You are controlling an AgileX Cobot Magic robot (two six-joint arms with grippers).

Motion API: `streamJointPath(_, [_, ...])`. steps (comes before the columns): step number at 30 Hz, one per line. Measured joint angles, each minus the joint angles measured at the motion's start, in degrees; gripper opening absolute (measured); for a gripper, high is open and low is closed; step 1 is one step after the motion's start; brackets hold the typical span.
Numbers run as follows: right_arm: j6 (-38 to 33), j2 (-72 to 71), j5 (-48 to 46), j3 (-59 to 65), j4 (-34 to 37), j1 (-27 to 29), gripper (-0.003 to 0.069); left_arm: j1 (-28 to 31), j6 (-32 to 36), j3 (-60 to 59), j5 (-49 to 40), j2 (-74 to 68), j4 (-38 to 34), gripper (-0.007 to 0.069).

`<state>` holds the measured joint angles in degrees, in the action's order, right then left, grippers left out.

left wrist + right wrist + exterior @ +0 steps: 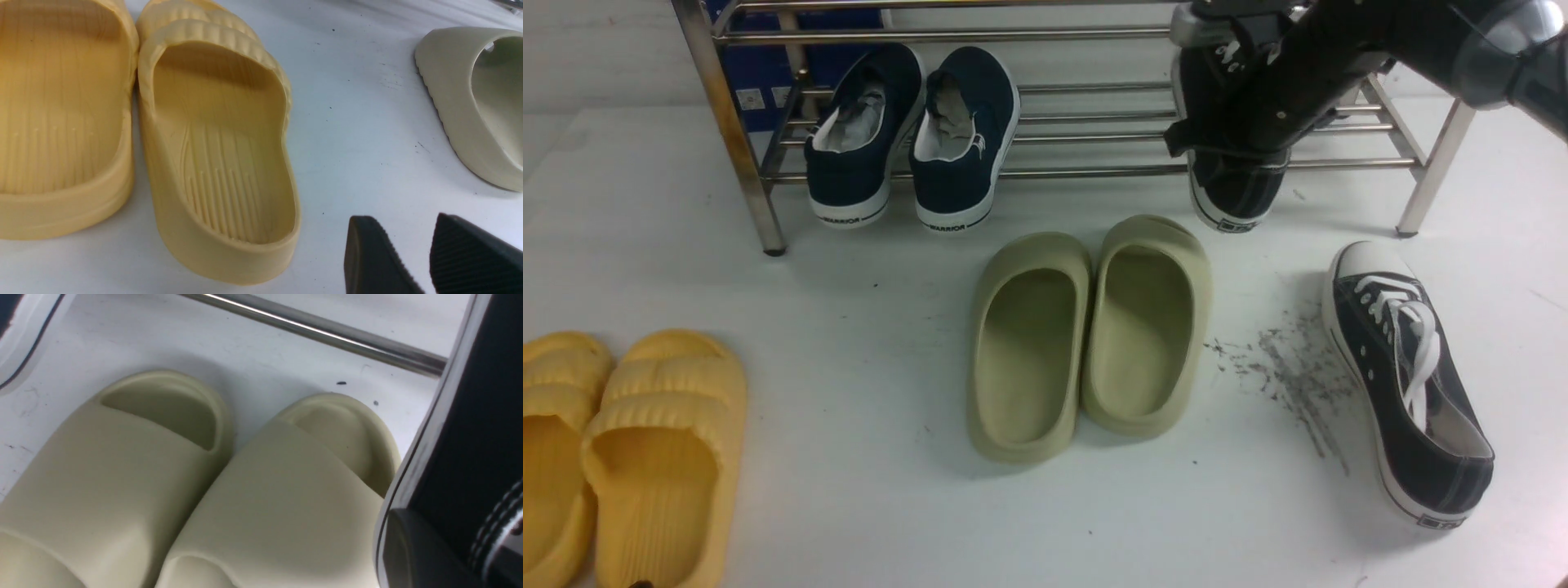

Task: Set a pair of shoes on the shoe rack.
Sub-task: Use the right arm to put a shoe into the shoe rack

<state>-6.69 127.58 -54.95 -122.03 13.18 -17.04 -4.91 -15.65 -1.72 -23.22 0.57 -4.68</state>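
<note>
One black sneaker point(1233, 196) with a white sole hangs heel-down over the front bar of the steel shoe rack point(1094, 171), at its right end. My right gripper point(1229, 139) is shut on its side wall. The right wrist view shows a finger point(412, 547) pressed against the sneaker's point(478, 416) canvas, with a rack bar point(327, 332) beyond. The second black sneaker point(1409, 384) lies on the table at the right, toe cap toward the rack. My left gripper point(402, 218) is outside the front view. It hovers open over bare table beside a yellow slide.
Two navy slip-ons point(915, 139) sit on the rack's left half. Olive-green slides point(1086, 335) stand mid-table just in front of the rack, also under my right wrist point(163, 477). Yellow slides point(645, 457) lie at the front left. Dark scuff marks point(1290, 367) stain the table.
</note>
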Motion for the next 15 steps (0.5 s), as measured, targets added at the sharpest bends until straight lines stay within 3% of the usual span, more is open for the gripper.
streamJointPath(15, [1.67,2.76,1.04,-1.09,-1.12,-0.12,0.0027,0.0,0.0,0.0,0.0,0.0,0.0,0.0237])
